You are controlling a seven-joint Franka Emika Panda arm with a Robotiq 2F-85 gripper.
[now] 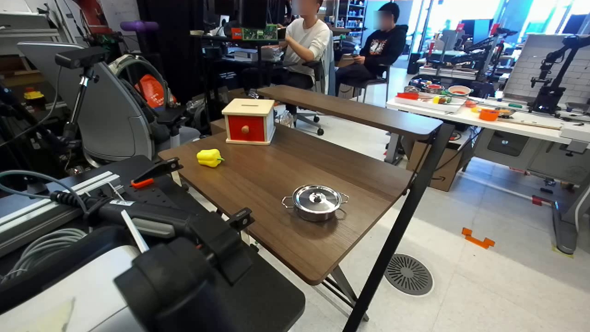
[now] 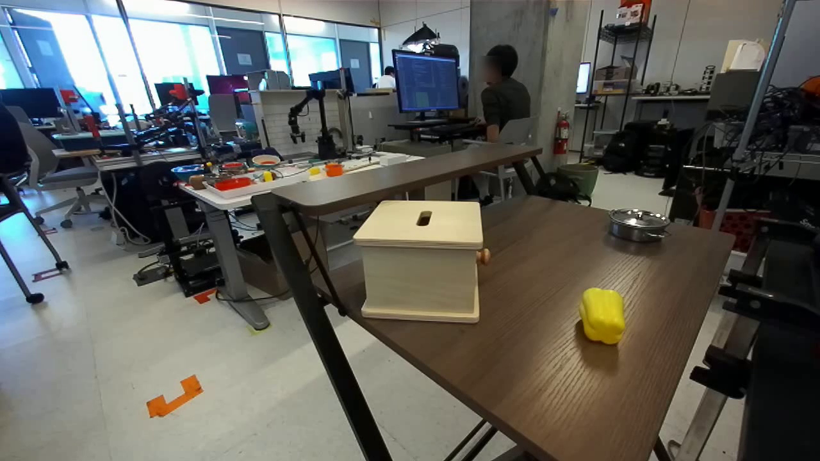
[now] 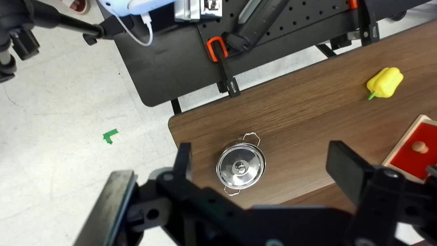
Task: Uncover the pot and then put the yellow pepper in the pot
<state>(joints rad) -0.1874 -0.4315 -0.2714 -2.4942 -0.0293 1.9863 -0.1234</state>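
Wrist view: spread fingers (image 3: 346, 172) well above a lidded steel pot (image 1: 316, 215)

Nearest this camera, the dark fingers stand wide apart. Seen between them, well below, is the small round pot on a brown tabletop (image 3: 307, 133), its shiny lid (image 3: 240, 167) in place. Farther along the tabletop, well apart from the pot, I see the yellow pepper (image 3: 385, 82) lying on its side, green stem showing. Near the pepper stands a wooden box (image 1: 254, 121) with a red front. Farther off, in an exterior view, two people (image 1: 313, 41) sit, their faces blurred.
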